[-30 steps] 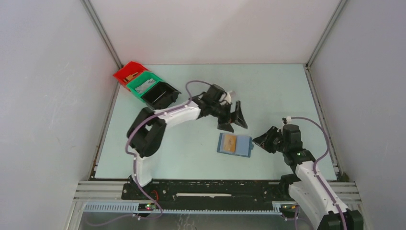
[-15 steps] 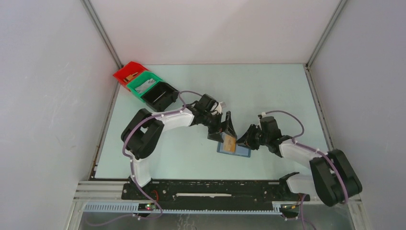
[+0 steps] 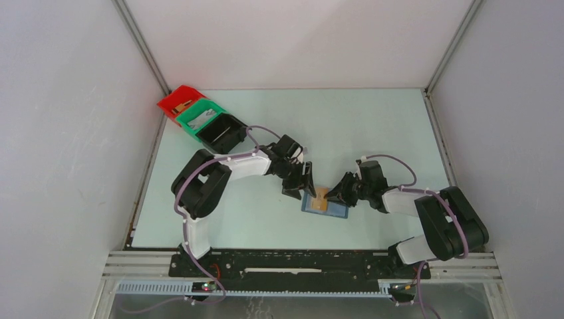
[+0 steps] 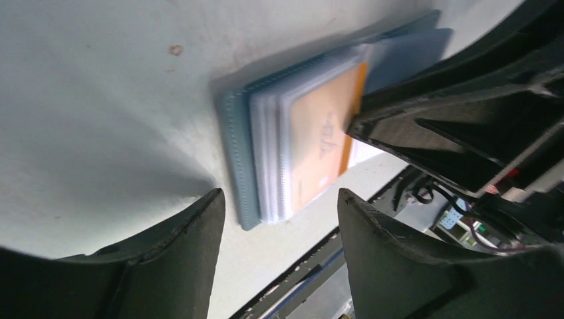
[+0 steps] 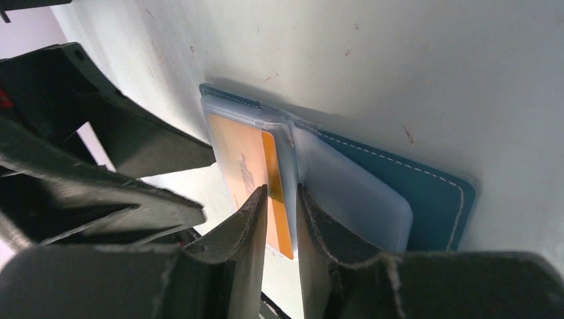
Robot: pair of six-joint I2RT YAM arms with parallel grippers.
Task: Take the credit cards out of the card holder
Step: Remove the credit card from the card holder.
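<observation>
The table (image 3: pixel 372 119) carries the red (image 3: pixel 174 101), green (image 3: pixel 196 118) and black (image 3: pixel 223 133) bins at its far left, and the holder (image 3: pixel 336 209) lies open near the middle, toward the near edge. You have just brought both arms in to it. A second ago the right gripper (image 3: pixel 336 194) sat at the holder's right end and the left gripper (image 3: pixel 302 191) hung on the holder's far side. Now they meet over it, left on its left end, right reaching across from the right.

The holder itself has barely shifted, and the tan card (image 3: pixel 320 199) still sits in its clear sleeve, so I judge nothing is out yet and the first pull is about to start.

Your left gripper (image 4: pixel 279 199) has its fingers spread wide, straddling the holder (image 4: pixel 236 159) edge without touching it. Your right gripper (image 5: pixel 281 193) has its fingers almost together, and the orange edge of the card (image 5: pixel 239 159) runs into the slit. You cannot tell whether they pinch it.
</observation>
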